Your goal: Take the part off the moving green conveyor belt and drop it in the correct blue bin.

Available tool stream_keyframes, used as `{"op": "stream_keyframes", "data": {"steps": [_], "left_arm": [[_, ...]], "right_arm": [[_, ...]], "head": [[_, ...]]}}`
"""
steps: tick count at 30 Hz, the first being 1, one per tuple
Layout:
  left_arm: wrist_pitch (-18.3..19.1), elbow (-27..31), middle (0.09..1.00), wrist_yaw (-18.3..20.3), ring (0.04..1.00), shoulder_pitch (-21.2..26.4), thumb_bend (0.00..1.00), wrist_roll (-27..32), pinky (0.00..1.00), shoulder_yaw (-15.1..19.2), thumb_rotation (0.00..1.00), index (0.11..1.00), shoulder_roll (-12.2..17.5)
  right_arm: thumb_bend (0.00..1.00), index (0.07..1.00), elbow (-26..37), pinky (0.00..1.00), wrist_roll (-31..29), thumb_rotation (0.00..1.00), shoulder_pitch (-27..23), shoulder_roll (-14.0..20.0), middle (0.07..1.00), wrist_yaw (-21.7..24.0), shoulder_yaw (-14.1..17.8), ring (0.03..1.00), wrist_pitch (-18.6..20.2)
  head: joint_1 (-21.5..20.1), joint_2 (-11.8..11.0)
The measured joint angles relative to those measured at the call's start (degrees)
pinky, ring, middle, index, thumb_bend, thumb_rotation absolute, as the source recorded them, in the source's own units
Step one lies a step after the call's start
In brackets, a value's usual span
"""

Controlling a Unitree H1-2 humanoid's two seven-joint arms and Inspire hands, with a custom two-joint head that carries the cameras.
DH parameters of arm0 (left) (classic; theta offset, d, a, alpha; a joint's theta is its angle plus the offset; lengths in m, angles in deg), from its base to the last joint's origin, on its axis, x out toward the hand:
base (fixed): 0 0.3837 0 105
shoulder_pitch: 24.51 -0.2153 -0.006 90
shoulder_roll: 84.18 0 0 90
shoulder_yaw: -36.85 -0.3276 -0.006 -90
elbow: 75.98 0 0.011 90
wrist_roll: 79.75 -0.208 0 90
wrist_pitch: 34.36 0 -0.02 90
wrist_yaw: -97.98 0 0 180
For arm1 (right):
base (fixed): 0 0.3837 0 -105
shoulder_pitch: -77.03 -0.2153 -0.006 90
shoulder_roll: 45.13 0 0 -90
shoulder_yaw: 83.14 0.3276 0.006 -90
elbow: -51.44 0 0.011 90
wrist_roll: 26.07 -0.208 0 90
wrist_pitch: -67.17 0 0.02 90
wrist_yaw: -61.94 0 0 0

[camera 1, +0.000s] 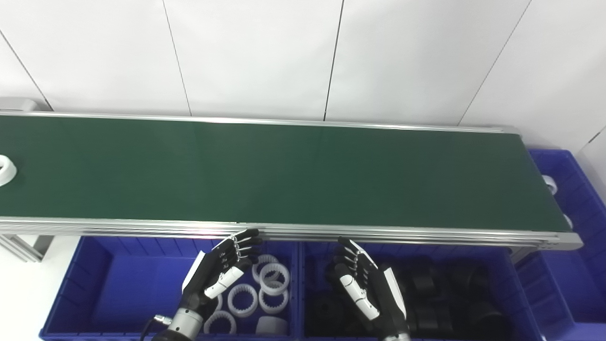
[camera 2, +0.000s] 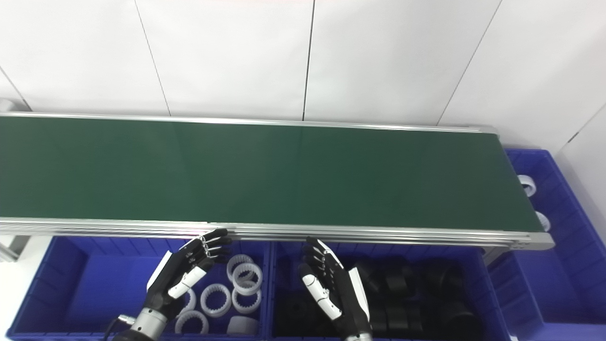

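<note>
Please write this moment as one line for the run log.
left hand: open, over white-ring bin | right hand: open, over black-part bin | white part: on belt, far left | no grasp yet

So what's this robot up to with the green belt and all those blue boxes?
It sorts parts off the long green conveyor belt. Both hands, left and right, hang open and empty over the blue plastic bins: white toothed rings in one, black parts in the other. A white ring-shaped part sits at the belt's far left.

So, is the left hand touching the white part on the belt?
Apart. In the left eye view the white part lies at the belt's far left edge, while the left hand hovers over the bin of white rings, holding nothing.
</note>
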Motion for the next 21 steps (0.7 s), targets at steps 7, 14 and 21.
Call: {"op": "stream_keyframes", "data": {"steps": [7, 14, 21], "left_arm": [[0.0, 0.0, 0.760, 0.0, 0.704, 0.0, 0.87, 0.0, 0.66, 0.0, 0.63, 0.785, 0.0], [0.0, 0.0, 0.757, 0.0, 0.708, 0.0, 0.86, 0.0, 0.67, 0.0, 0.62, 0.785, 0.0], [0.0, 0.0, 0.763, 0.0, 0.707, 0.0, 0.83, 0.0, 0.66, -0.1, 0.61, 0.791, -0.2]], "right_arm": [[0.48, 0.875, 0.0, 0.74, -0.1, 0.76, 0.0, 0.0, 0.832, 0.0, 0.0, 0.795, 0.0], [0.48, 0.874, -0.1, 0.74, -0.1, 0.75, 0.0, 0.0, 0.831, 0.0, 0.0, 0.793, 0.0], [0.47, 0.878, 0.0, 0.73, -0.2, 0.75, 0.0, 0.1, 0.834, 0.1, 0.1, 0.795, 0.0]], "head": [[0.1, -0.1], [0.3, -0.2], [6.8, -1.1]]}}
